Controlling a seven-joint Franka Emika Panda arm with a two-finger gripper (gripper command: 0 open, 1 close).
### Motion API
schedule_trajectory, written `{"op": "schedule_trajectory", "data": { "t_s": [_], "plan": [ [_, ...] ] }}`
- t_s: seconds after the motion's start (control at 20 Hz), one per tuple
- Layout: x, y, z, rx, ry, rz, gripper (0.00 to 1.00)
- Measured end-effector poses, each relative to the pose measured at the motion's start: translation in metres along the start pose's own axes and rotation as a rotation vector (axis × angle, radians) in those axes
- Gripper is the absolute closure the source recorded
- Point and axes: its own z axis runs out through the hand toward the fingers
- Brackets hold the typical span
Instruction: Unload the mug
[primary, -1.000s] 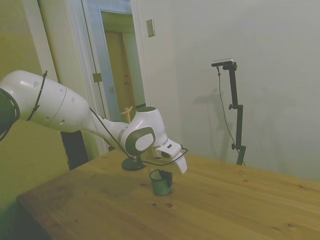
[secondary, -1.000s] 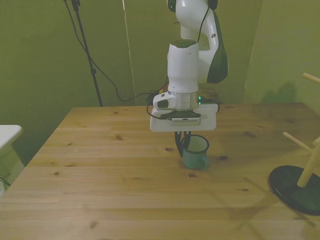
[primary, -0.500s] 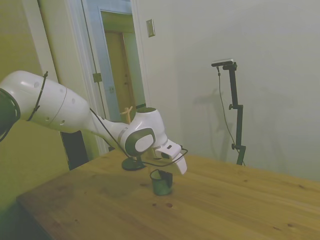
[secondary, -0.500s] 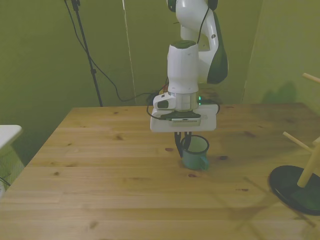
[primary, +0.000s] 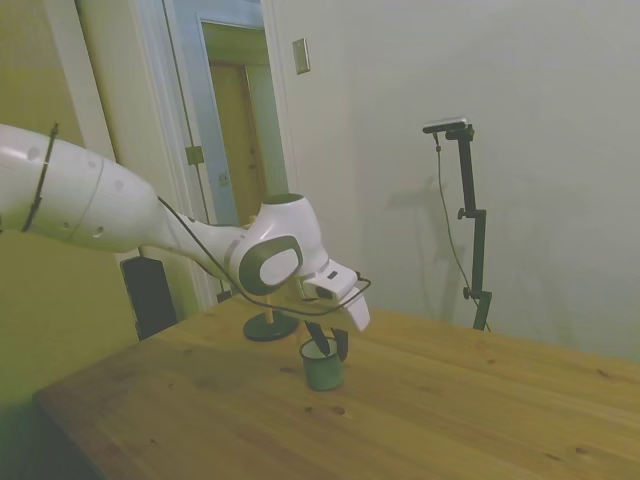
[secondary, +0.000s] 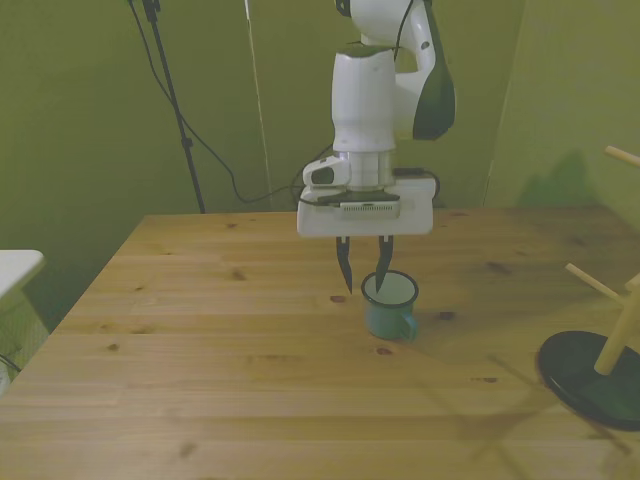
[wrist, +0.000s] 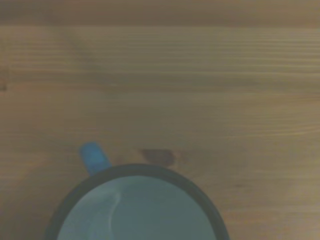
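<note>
The teal-green mug (secondary: 390, 306) stands upright on the wooden table (secondary: 220, 340), its handle toward the front edge. In the side view the mug (primary: 322, 366) sits just under the white hand. My gripper (secondary: 364, 284) hangs open right above the mug's rim, nothing between its fingers; one fingertip (secondary: 345, 280) is outside the rim on the front view's left, the other over the rim. The gripper (primary: 330, 344) also shows from the side. The wrist view looks down on the mug (wrist: 135, 210): dark rim, pale inside, blue handle (wrist: 94, 156).
The wooden branched mug stand (secondary: 600, 360) with its round dark base is at the front view's right edge, and shows behind the arm as the stand (primary: 268, 325) in the side view. A white object (secondary: 15, 268) sits off the table's left edge.
The gripper has lifted from down at the mug's rim to just above it, and its fingers now stand apart. The mug stays where it was on the table.
</note>
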Motion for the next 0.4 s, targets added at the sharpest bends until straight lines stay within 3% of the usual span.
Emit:
{"op": "schedule_trajectory", "data": {
  "t_s": [0.4],
  "plan": [
    [-0.037, -0.047, -0.038, 0.006, -0.060, -0.055, 0.00]
  ]
}}
